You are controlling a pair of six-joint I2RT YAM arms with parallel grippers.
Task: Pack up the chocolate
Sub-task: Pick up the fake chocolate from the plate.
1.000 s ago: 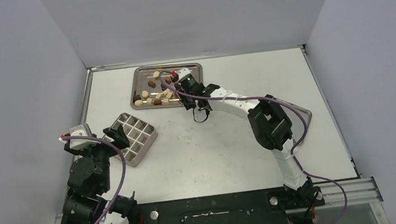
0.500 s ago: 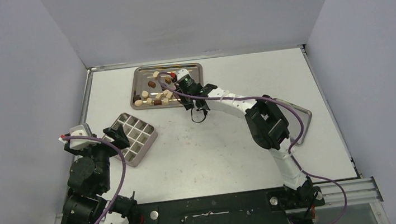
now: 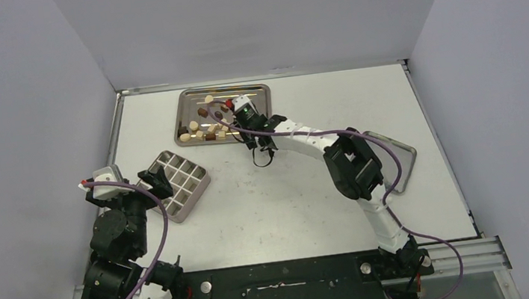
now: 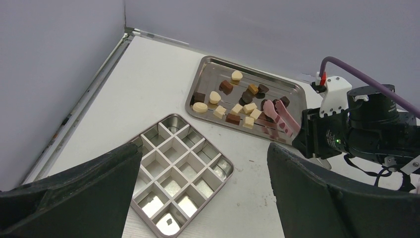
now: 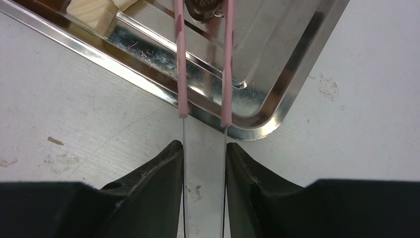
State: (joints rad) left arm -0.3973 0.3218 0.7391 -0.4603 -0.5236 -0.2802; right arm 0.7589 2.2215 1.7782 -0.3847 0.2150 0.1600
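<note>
Several chocolate chunks [image 3: 206,128] [image 4: 233,106] in dark brown, mid brown and cream lie in a steel tray [image 3: 258,92] [image 4: 208,64] at the back. My right gripper [image 3: 238,126] [image 5: 203,146] is shut on the metal arms of pink tongs [image 4: 277,113] [image 5: 227,59], which reach over the tray's near right corner [image 5: 257,121]. A dark chunk [image 5: 202,10] shows between the tong arms at the top edge; whether it is pinched I cannot tell. My left gripper [image 3: 156,181] [image 4: 203,153] hangs open above an empty grid box [image 3: 202,185] [image 4: 228,171].
A flat metal lid [image 3: 400,155] lies on the table at the right, partly under the right arm. Grey walls close in the table on the left, back and right. The right arm stretches across the middle towards the tray.
The right arm has shifted a little to the left, carrying the tongs further over the tray. The tong arms stand slightly closer together. The left arm has not moved.
</note>
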